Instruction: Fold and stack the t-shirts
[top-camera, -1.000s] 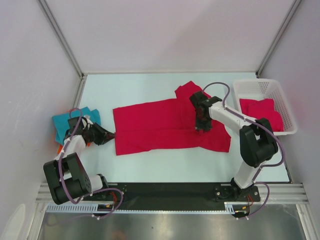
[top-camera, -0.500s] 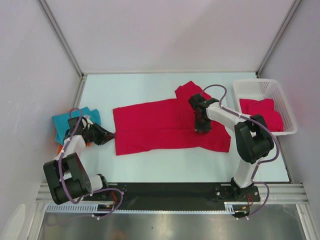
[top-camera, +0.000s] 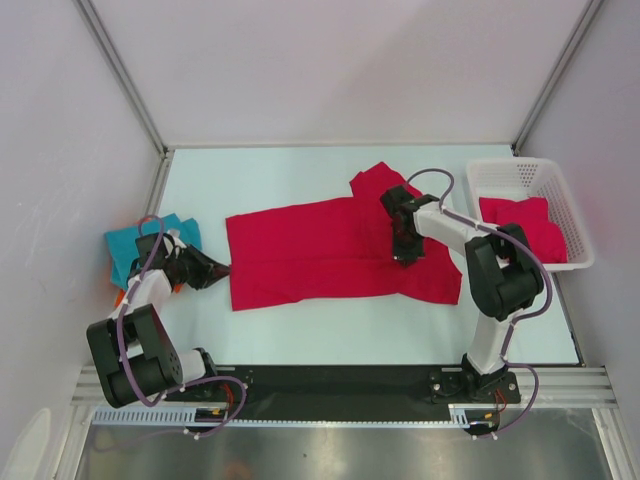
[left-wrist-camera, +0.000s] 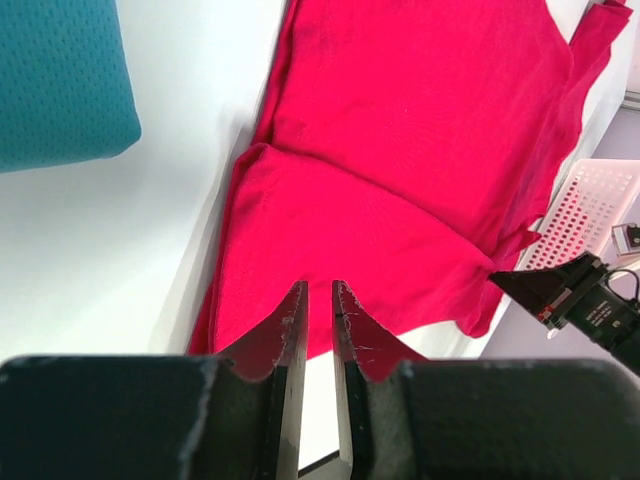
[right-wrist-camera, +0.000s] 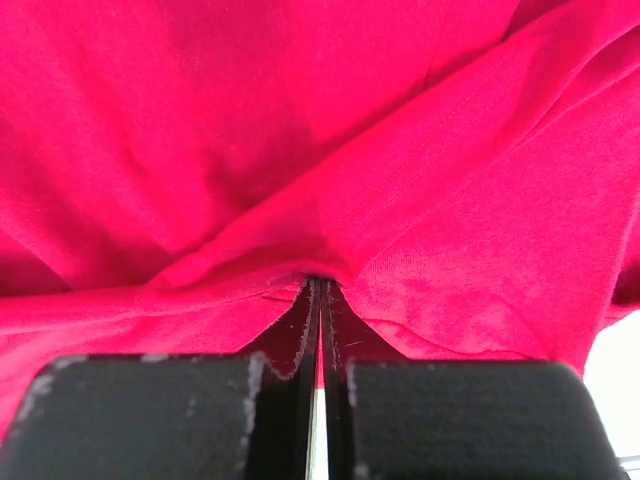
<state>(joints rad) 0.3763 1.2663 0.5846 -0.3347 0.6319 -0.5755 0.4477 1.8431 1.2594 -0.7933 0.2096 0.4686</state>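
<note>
My right gripper (right-wrist-camera: 320, 283) is clamped on a fold of the crimson t-shirt (top-camera: 310, 250) spread mid-way across the surface (top-camera: 280, 180); my left gripper (left-wrist-camera: 318, 288), narrowly apart and empty, sits at the shirt's left edge.

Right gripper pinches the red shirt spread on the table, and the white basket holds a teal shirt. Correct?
Not quite. The top external view shows the white basket holding a crimson shirt; the teal shirt lies at far left. The right gripper does pinch the spread red shirt.
</note>
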